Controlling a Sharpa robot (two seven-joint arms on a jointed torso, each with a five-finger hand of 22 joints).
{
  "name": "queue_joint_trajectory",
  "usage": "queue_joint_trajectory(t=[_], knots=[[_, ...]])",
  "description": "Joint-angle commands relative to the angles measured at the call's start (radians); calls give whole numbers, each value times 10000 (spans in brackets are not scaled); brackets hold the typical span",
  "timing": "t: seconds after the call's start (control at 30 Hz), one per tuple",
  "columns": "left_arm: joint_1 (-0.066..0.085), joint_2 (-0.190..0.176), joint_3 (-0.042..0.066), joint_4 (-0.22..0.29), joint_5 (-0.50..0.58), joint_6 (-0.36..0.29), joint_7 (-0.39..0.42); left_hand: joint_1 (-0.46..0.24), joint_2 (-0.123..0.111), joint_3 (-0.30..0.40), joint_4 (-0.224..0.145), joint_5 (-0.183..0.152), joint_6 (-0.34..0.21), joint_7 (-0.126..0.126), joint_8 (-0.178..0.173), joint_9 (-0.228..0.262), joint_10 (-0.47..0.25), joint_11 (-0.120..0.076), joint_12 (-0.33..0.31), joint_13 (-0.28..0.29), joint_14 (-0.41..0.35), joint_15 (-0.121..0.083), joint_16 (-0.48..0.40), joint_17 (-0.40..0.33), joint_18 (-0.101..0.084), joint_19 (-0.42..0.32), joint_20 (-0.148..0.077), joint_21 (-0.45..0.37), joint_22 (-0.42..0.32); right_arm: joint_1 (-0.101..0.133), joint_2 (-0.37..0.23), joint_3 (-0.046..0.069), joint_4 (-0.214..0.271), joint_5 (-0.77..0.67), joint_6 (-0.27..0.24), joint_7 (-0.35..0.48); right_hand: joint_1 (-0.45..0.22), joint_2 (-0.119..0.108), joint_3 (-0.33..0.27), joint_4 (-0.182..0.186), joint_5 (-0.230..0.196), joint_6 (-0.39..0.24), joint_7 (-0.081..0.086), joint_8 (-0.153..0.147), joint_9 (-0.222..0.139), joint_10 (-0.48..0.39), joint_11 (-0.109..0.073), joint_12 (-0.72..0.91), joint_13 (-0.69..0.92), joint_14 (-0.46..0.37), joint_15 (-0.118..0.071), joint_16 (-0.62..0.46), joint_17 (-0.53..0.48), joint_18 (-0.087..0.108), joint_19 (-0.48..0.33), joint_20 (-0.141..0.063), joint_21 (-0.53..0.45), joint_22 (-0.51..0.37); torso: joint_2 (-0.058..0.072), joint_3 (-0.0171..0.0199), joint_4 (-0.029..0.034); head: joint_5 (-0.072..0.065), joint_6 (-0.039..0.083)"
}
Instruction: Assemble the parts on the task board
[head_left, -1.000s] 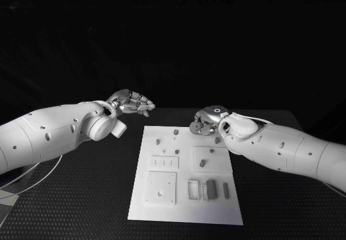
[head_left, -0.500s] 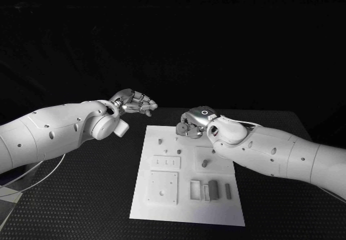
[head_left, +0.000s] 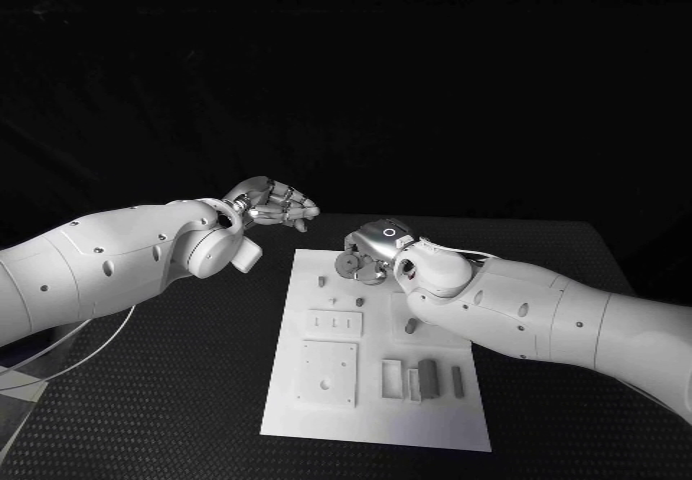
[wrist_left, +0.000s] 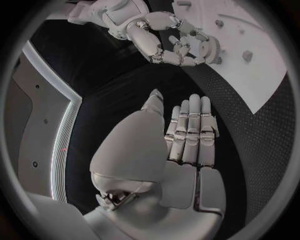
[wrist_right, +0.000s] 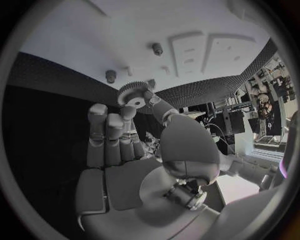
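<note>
as the right robot hand (head_left: 364, 262) hovers over the far end of the task board (head_left: 372, 410), at about twelve o'clock on the plate, it pinches a small toothed gear (wrist_right: 131, 93) between thumb and fingertips, the wheel held by its rim with its centre bore facing outward. the left robot hand (head_left: 270, 208) hangs off the board toward ten o'clock, above the dark worktop (head_left: 173, 400), its fingers curled in on nothing that can be seen. judged by its look, the gear is a light, rigid plastic piece: stiff enough to take a firm pinch, but small and smooth-faced, so it could twist or slip if gripped by the teeth alone; a hold across the rim that leaves the bore free seems the sound one. two short pegs (wrist_right: 157, 48) stand on the board just on the near side of the gear, and a set of slim upright pieces (head_left: 421, 378) waits at about five o'clock, beside recessed panels (head_left: 326, 373) at seven. which peg the gear is meant for cannot be told. the right forearm covers part of the board's three o'clock side, and whatever lies beneath it is hidden; the gear itself is hard to make out from the head camera, half masked by the fingers around it.
</note>
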Motion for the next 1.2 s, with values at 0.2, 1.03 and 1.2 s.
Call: queue_joint_trajectory(t=[0.2, 1.03, 1.2], knots=[[11, 57, 7, 28, -3, 139, 104, -20, -8, 36, 12, -67, 30, 50, -53, 12, -67, -3, -44, 15, -59, 21, -44, 15, -150, -6, -69, -51, -11, -176, 189, -56, -216, -369, 252, -124, -5, -110, 18, 57, 24, 175, 275, -70, 6, 64, 6, -38, -20, 101, -8, -45, -16, 611, 72, -17, -16, 113, -8, 1, -17, -15, -18], [7, 187, 8, -75, -3, 203, 123, -29, 7, 31, 11, -67, 28, 51, -60, 21, -74, -2, -45, 22, -59, 21, -51, 24, -150, -7, -69, -50, -13, -338, 506, -342, -785, -516, 87, -195, 102, -222, 61, -20, 24, 108, 290, -124, 3, 88, 19, -40, -55, 137, 4, -70, -17, 611, 101, -32, -36, 115, -9, 14, -36, 52, -68], [7, 180, 8, -92, -3, 206, 125, -29, 9, 30, 9, -67, 26, 51, -63, 22, -77, -1, -46, 23, -59, 21, -53, 26, -150, -8, -69, -50, -14, -339, 512, -388, -940, -528, 9, -225, 132, -227, 71, -45, 25, 101, 293, -131, 4, 89, 21, -39, -60, 141, 6, -74, -16, 611, 104, -35, -40, 115, -9, 9, -23, 25, -101]])
